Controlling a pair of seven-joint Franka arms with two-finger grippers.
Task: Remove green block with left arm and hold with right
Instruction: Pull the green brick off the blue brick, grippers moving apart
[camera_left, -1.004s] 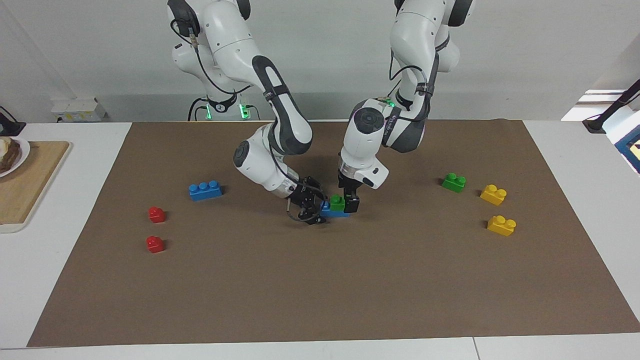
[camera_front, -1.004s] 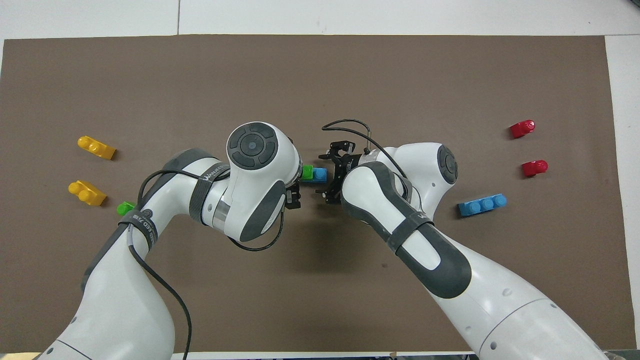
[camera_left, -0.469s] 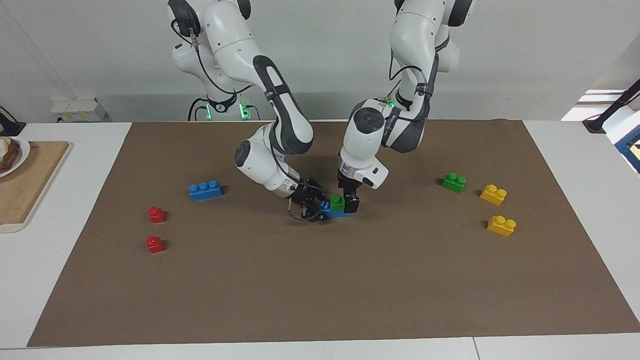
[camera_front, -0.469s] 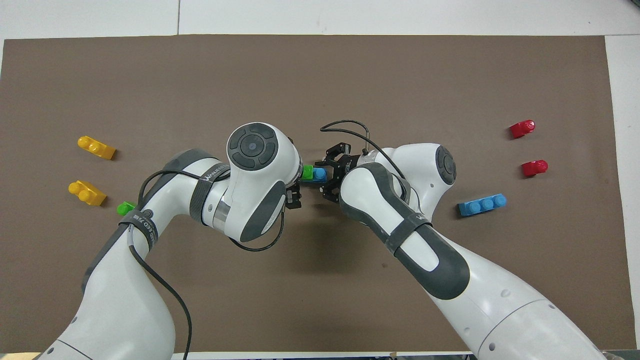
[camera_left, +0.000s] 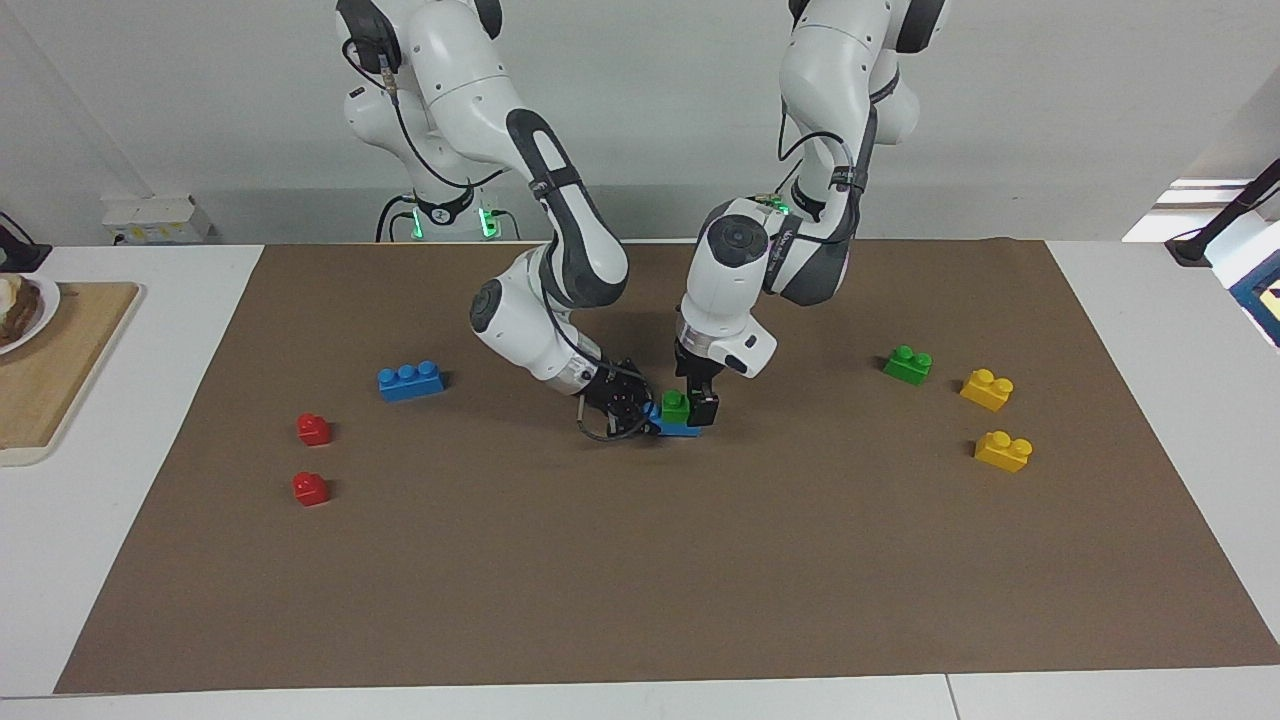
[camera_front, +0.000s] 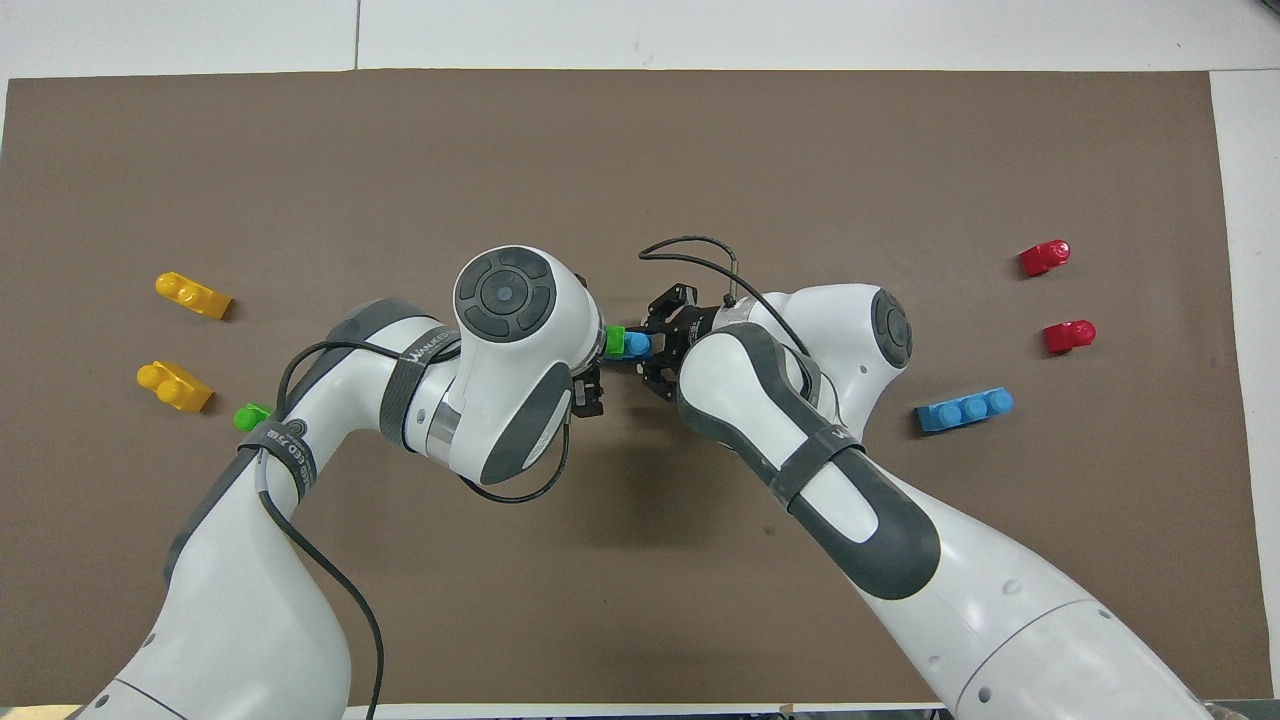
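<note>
Green block (camera_left: 676, 405), studded, bright plastic

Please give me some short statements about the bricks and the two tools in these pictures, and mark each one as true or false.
1. A green block sits on top of a blue brick at the middle of the brown mat. True.
2. The left tool is at that green block. True.
3. The right tool waits high above the red bricks. False: it is low, at the end of the stacked blue brick.
4. Three yellow bricks lie on the mat. False: there are two yellow bricks.
5. A second green block lies beside the yellow bricks. True.
</note>
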